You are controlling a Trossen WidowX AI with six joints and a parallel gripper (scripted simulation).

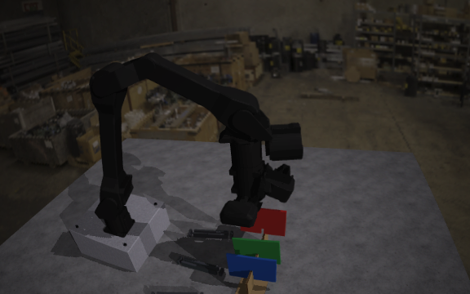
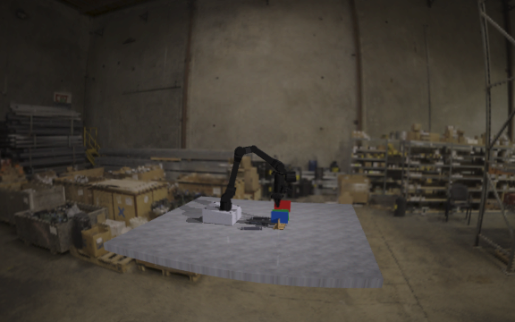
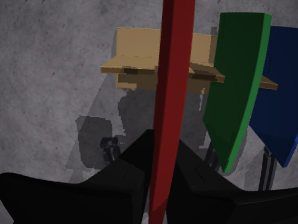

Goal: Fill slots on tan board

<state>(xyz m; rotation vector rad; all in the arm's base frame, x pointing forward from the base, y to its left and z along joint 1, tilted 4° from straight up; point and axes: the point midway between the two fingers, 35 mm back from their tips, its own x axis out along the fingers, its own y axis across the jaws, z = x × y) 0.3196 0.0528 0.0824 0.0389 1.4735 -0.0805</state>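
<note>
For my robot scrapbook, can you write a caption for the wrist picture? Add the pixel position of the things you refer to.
Black pincer (image 3: 157,137) grips a red board (image 3: 175,75) beside green (image 3: 237,85) and blue (image 3: 282,95) ones.

Exterior view, left: blue X (image 2: 121,212) on the side of a tan crate (image 2: 134,203). Upper left there: small red-and-white sign (image 2: 63,97) on the wall, possibly EXIT, too blurry to be sure. Top view, upper left corner: dim sign (image 1: 32,6), lettering unreadable. Wrist view: no readable text.
</note>
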